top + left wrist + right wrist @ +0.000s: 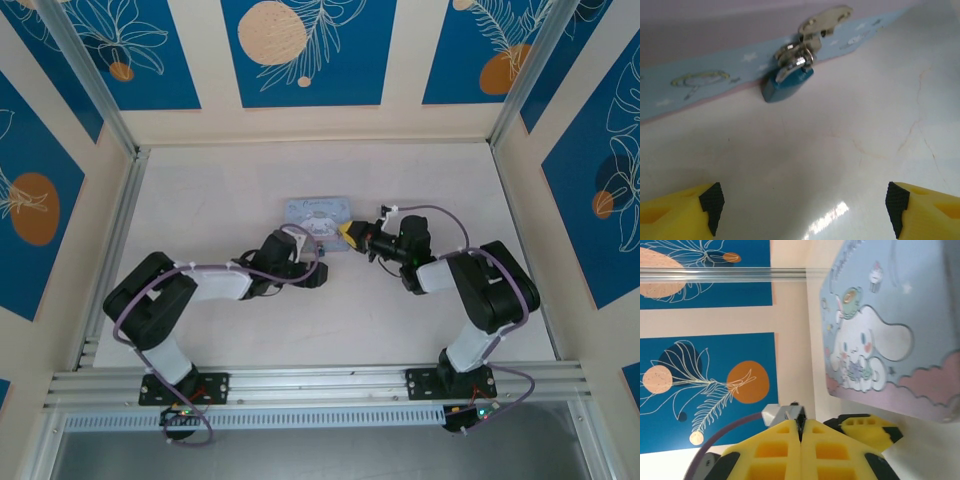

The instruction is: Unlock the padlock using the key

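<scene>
One small teal-blue padlock [787,86] with a shiny silver shackle lies on the pale counter [840,140], touching the side of one light blue tin [700,85]. A pale silver hasp [826,20] rests just above the padlock at the tin's rim; we count one for certain. We see two yellow tools. The left tool [805,204] has its fingers spread wide, near the padlock but apart from it. The right tool [801,422] has its fingers pressed together beside the tin's cartoon-printed top.
</scene>
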{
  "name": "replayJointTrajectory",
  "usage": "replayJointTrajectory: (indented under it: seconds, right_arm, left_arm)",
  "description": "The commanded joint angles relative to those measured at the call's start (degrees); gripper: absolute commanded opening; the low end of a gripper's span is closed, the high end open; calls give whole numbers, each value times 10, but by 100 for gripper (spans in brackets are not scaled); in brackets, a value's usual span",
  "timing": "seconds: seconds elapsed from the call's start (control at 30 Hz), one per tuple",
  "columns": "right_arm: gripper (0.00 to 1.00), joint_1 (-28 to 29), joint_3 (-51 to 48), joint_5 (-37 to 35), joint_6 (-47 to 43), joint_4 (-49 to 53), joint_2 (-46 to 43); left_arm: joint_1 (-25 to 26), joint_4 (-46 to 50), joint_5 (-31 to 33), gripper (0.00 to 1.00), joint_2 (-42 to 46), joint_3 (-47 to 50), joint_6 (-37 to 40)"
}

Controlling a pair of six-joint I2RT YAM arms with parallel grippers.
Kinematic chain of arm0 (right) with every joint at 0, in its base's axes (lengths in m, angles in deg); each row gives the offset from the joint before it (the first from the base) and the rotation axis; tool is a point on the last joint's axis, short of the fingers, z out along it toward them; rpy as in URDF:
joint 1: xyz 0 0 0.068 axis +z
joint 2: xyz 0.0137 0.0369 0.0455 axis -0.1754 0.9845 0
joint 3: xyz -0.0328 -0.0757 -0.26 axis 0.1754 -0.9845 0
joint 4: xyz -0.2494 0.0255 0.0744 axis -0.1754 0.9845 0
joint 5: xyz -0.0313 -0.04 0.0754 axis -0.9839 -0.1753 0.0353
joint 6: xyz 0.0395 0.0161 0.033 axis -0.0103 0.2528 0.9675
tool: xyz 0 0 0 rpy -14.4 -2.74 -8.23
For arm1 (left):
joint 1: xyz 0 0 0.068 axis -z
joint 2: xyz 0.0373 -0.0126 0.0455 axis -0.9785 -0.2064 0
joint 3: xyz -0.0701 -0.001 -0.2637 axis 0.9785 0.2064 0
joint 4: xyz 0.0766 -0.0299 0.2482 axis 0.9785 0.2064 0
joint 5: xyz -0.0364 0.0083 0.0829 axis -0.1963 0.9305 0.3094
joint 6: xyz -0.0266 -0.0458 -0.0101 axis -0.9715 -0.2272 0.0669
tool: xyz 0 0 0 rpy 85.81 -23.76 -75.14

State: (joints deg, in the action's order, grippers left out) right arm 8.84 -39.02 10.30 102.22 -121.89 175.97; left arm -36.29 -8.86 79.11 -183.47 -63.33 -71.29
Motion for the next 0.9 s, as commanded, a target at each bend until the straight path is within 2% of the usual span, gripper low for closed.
replayJointTrajectory:
  seconds: [0.0, 0.47, 0.87]
  right_arm:
    - [0, -8, 35, 9, -25, 63, -6]
    - [0, -14, 109, 2, -27, 116, 67]
    - [0, -17, 125, -14, -25, 130, 100]
  left_arm:
    - [4, -43, 26, 84, -23, -17, 7]
    - [8, -139, 82, 83, -98, -28, 9]
    - [13, -171, 38, 82, -141, -75, -22]
